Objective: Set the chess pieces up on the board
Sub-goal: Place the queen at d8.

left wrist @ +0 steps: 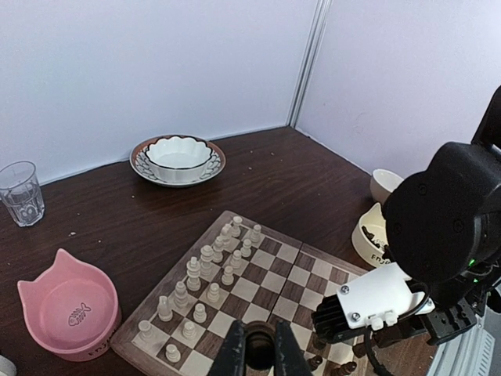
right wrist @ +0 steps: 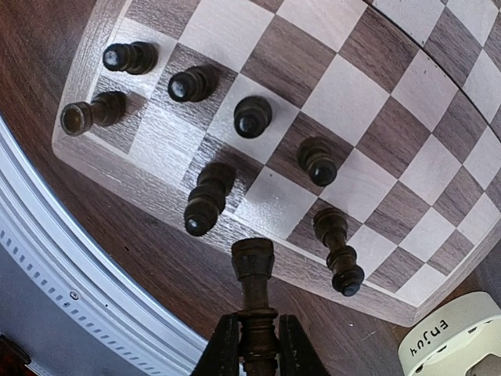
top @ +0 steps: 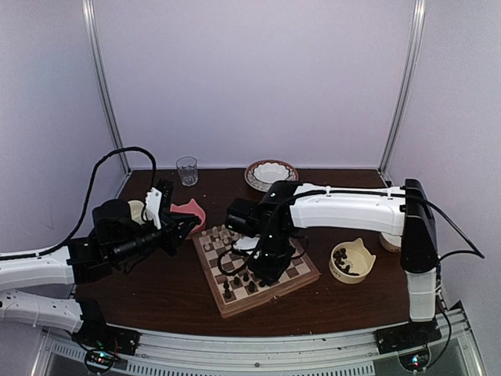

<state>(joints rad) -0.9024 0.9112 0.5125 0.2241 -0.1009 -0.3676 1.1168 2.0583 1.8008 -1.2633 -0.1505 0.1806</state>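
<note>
**Dark chessmen and board: holdings at my jaws**

1. My right jaws are pinching one dark brown chess piece (right wrist: 253, 270) by its stem. Its free end is sticking out ahead of them, at the border of the board (right wrist: 352, 102).
2. Seven more dark pieces (right wrist: 252, 116) are standing on the squares just beyond those jaws, clustered at the board's near corner.
3. A cream cat-eared bowl (top: 352, 262) is sitting to the right of the right jaws, holding loose dark chessmen (top: 342, 257).
4. My left jaws are pressing together and gripping a small dark object. The board is lying ahead of and below them, with pale chessmen (left wrist: 211, 274) standing on it in two rows.
5. A pink cat-eared bowl (left wrist: 66, 305) is resting left of the left jaws. A glass (left wrist: 19, 192) and a patterned bowl (left wrist: 178, 157) are sitting well beyond, on the tabletop (top: 156, 290).
</note>
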